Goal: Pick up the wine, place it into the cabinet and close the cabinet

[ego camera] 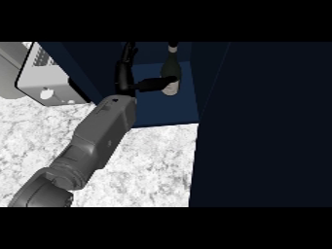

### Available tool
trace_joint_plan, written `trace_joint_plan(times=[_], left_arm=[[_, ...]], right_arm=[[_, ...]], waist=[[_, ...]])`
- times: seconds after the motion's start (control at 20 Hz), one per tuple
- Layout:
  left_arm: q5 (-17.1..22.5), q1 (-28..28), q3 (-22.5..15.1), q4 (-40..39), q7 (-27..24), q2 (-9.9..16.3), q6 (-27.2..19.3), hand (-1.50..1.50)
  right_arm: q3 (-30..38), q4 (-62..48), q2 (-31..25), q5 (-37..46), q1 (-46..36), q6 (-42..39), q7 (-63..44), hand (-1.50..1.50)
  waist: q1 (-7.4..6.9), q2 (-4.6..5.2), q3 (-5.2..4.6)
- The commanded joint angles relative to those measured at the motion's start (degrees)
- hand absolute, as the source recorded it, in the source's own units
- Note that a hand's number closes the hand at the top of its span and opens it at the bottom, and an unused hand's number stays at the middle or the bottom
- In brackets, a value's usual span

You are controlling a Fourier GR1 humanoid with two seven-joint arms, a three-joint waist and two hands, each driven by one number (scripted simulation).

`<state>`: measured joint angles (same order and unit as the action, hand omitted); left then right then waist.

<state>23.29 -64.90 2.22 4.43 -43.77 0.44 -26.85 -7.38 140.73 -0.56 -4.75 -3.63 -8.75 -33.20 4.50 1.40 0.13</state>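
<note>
One hand (129, 80) in view, left: thumb touching wine bottle (171, 68) inside cabinet (165, 109), fingers straight. Bottle upright, just right of palm.

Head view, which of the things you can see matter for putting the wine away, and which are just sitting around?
Part of the job:
- wine bottle, standing inside the cabinet
- dark blue cabinet, with its door open at the right
- left hand, reaching in, thumb by the bottle

Just there:
- grey appliance at the left
- marble counter
</note>
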Motion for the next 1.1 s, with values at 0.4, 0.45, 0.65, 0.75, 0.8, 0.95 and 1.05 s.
trace_joint_plan(times=[0.4, 0.45, 0.65, 0.75, 0.8, 0.95, 1.05], left_arm=[[0.5, 2.3, 2.0, 0.7, -4.3, 0.6, 0.0, -1.5], [0.0, 3.5, 1.6, 0.7, -4.5, 1.4, 3.9, -1.5], [-0.2, 5.1, 1.6, 1.1, -7.2, 0.0, 5.1, -1.5], [-0.3, 4.0, 1.7, 0.9, -6.6, -0.4, 5.7, -1.5], [-1.0, 4.4, 1.1, 0.6, -6.0, 0.3, 7.2, -1.5], [-0.1, 3.8, 1.6, 0.7, -5.1, -0.4, 8.7, -1.5], [-0.8, 5.1, 1.2, 1.3, -6.2, -0.4, 10.9, -1.5]], right_arm=[[-1.7, 5.6, 0.1, -2.3, 0.9, 0.7, -4.6, -1.5], [-2.0, 1.6, 0.5, -0.2, -1.6, 3.0, -1.5, -1.5], [-2.4, 3.0, 0.0, -0.7, 0.1, 0.8, -2.3, -1.5], [-1.7, 0.7, 0.1, 0.4, -1.2, 1.2, -1.4, -1.5], [-1.5, 3.3, -0.2, -1.3, 0.6, 0.8, -2.4, -1.5], [-2.7, -3.3, 0.5, 1.5, -0.2, 1.8, 3.2, -1.5], [-0.6, 3.2, -0.6, -1.5, 1.0, 0.7, -1.1, -1.5]], waist=[[0.5, 0.19, -0.24], [-0.25, 0.35, -0.26], [-0.34, 0.11, -0.23], [-0.18, 0.32, -0.24], [-0.31, 0.08, -0.21], [-0.49, 0.16, -0.19], [-0.98, -0.21, -0.19]])
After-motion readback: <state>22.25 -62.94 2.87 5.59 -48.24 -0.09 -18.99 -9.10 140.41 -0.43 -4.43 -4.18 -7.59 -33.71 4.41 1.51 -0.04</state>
